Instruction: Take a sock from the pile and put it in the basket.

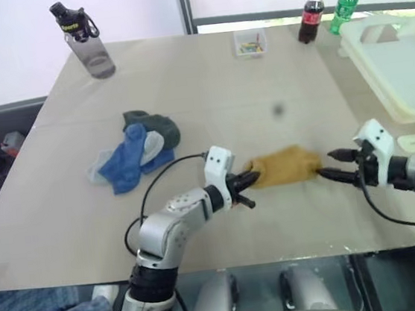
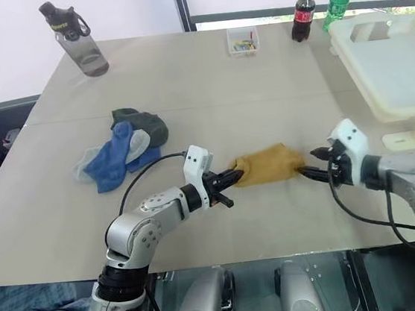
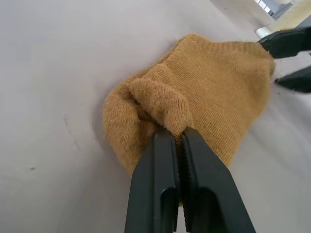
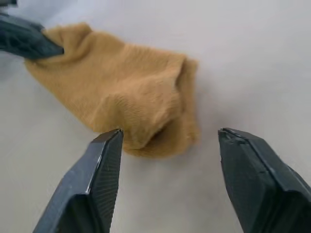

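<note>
Between the two grippers, toward the near edge of the tabletop (image 1: 206, 73), lies a mustard sock (image 1: 284, 165). The left gripper (image 3: 181, 138) is clamped tight on a pinched fold at one end of it, jaws fully closed on the fabric. The right gripper (image 4: 170, 138) stands with jaws spread wide at the sock's other end, apart from the cloth and holding nothing. The sock rests on the surface, slack and crumpled, well clear of the pile (image 1: 135, 149), which sits further toward the left edge with blue, pale and dark green socks heaped loosely. The basket (image 1: 400, 66) stands at the far right corner, overhanging the right edge, with nothing visible inside it. Judgement: the taking step is done, and the sock appears to be between hands; transfer to the basket is not yet made. The basket lies on the right arm's side, so the next move likely calls for the left jaws to let go before the right close on the sock. Risk: a shallow pinch on soft knit may slip in transit.
</note>
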{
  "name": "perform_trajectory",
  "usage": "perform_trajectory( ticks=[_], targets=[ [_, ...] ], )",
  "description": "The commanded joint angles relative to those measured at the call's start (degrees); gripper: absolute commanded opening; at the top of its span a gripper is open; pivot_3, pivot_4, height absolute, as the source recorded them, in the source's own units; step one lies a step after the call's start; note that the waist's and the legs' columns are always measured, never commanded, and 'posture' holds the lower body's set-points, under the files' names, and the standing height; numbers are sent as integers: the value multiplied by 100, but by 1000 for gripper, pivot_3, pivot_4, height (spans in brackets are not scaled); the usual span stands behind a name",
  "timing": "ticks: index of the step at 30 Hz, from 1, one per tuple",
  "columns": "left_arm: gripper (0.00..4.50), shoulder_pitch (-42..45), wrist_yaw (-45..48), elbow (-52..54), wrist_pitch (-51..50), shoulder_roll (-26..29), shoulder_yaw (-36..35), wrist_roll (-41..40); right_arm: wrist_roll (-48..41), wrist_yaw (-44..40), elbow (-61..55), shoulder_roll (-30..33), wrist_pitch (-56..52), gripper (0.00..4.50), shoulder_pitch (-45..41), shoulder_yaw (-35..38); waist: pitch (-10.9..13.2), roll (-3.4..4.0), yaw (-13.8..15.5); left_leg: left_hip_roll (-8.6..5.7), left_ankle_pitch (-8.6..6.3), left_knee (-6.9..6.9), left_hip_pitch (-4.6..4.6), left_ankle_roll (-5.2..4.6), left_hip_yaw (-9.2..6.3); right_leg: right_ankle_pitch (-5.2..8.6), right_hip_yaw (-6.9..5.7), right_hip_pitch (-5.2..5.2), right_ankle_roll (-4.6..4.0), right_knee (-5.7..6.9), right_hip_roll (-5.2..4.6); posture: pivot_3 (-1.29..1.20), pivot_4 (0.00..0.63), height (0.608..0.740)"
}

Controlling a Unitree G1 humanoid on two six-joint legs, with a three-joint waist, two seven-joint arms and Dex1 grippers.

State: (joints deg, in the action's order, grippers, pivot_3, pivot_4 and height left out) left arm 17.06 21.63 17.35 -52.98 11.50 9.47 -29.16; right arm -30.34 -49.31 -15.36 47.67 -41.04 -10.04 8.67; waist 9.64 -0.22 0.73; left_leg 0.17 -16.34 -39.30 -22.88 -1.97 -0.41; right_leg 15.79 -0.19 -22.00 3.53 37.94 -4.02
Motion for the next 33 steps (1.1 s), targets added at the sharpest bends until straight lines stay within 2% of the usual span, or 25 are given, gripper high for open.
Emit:
perform_trajectory(
  ticks=[1, 4, 8, 10, 11, 12, 13, 16, 21, 25, 30, 33],
  targets=[
    [0, -31, 8, 57, 23, -43, 36, 16, -311, -63, -424, 16, 66, 3301, -274, 333, 0, 0, -6, 1, 0, 0, 0, 0, -1, 0, 0, 0, 0, 0, 0, 0, 150, 740],
    [0, -35, -12, 46, -27, -62, 19, -7, -438, 265, -628, -340, -13, 3301, -525, 204, 0, 0, -10, 2, 0, 0, 2, 0, 0, 0, 1, 0, 0, 1, 1, 0, 150, 740],
    [0, -50, -28, 5, -119, -163, -104, -125, 710, 1140, -197, -996, 659, 3301, -692, -579, -2, -3, 12, 1, 12, 0, 1, 20, -1, 0, 0, 1, 0, 0, 0, 0, 150, 740],
    [0, -43, 48, -20, -90, -170, -174, -174, 892, 1303, -62, -1212, 687, 3301, -635, -795, -2, -3, 19, -4, 12, -1, -1, 21, -2, 0, -1, 0, 0, 0, -3, 0, 150, 740],
    [340, -41, 63, 7, -106, -151, -185, -175, 971, 1321, -17, -1259, 689, 3335, -591, -903, -2, -3, 18, -4, 13, -1, -2, 22, -1, 0, -2, 0, 0, -2, -3, 0, 150, 740],
    [340, -42, 56, 33, -119, -140, -195, -167, 1047, 1323, 21, -1285, 715, 3335, -548, -992, -1, -1, 16, -4, 13, -1, -2, 22, -1, 0, -1, 0, 0, -2, -3, 0, 150, 740],
    [847, -51, -22, 63, -118, -157, -225, -133, 1154, 1313, 77, -1279, 780, 3352, -487, -1088, -1, -1, 16, -5, 13, 0, -4, 22, 0, 0, 0, -1, 0, -2, -4, 0, 150, 740],
    [1285, -121, -94, 230, -113, -183, -449, -243, 1706, 1464, 417, -1200, 1094, 3352, -340, -1345, -2, -1, -3, -2, 13, 0, 2, 23, 0, 0, 0, 0, 0, 1, -1, 0, 150, 740],
    [1285, -88, -357, 209, -645, -361, -1375, -935, 1945, 1585, 608, -1266, 1260, 3352, -317, -1337, -4, -1, -10, 1, 13, -1, 8, 23, 1, 0, 1, 1, 0, 4, 0, 0, 150, 740],
    [1285, 20, -645, -15, -1062, -404, -1700, -1083, 2012, 1564, 617, -1326, 1319, 3352, -297, -1367, -4, -1, -5, 0, 13, -2, 10, 22, 0, 0, 0, 6, 0, 5, 1, 0, 150, 740],
    [1285, 229, -1017, -403, -1683, -910, -2367, -1664, 2068, 1528, 600, -1382, 1318, 3352, -299, -1369, -7, -5, -7, -2, 13, -4, 16, 22, -2, 0, -2, 14, 1, 3, 0, 0, 150, 740],
    [1285, 280, -1134, -536, -1922, -907, -2397, -1656, 2085, 1526, 564, -1412, 1311, 3352, -272, -1366, -7, -6, -8, -1, 13, -4, 16, 23, -4, 0, -3, 14, 1, 4, 1, 0, 150, 740]
  ],
)
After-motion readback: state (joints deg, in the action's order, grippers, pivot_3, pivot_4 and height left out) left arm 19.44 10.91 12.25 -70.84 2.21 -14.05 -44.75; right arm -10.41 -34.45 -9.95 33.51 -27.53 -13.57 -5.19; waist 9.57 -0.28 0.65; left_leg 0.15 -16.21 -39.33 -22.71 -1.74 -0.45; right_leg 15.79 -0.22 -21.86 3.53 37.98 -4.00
